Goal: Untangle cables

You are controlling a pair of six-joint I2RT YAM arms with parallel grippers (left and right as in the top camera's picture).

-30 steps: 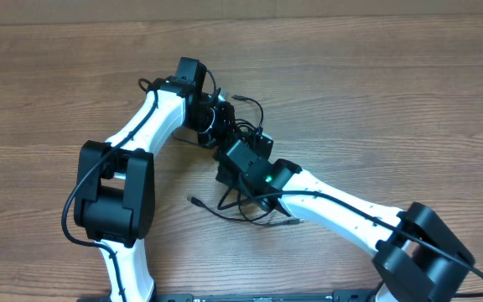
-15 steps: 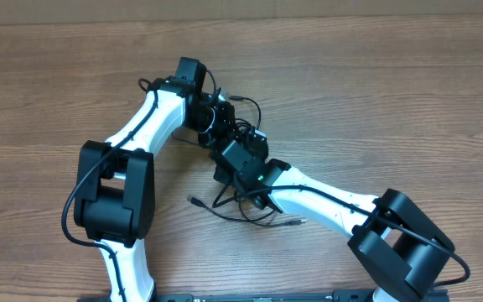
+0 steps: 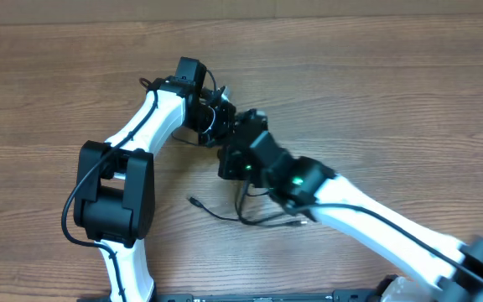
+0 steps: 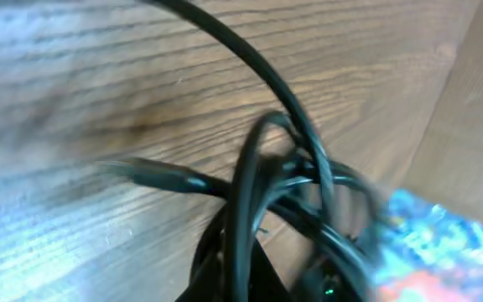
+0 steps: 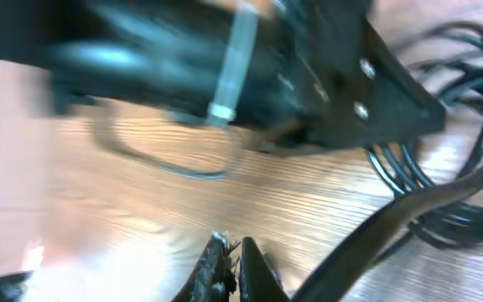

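Note:
The cables are thin black cords bunched between the two grippers, mostly hidden in the overhead view. A loose strand (image 3: 225, 215) with a small plug end (image 3: 193, 201) trails on the table below them. My left gripper (image 3: 218, 116) is shut on one looped cable (image 4: 243, 193), which runs down between its fingers (image 4: 225, 273). My right gripper (image 3: 238, 134) sits right against the left one. Its fingers (image 5: 216, 267) stand together with nothing clearly between them. A black cord (image 5: 367, 243) runs just beside them to the coiled cables (image 5: 468, 126).
The wooden table (image 3: 392, 84) stretches to all sides. The left arm's elbow block (image 3: 114, 193) stands at the front left. The left gripper's dark body (image 5: 267, 59) fills the top of the right wrist view, close to my right fingers.
My right arm has risen nearly straight up, closing on the left gripper and covering the cable loops seen there before. The left arm has held still.

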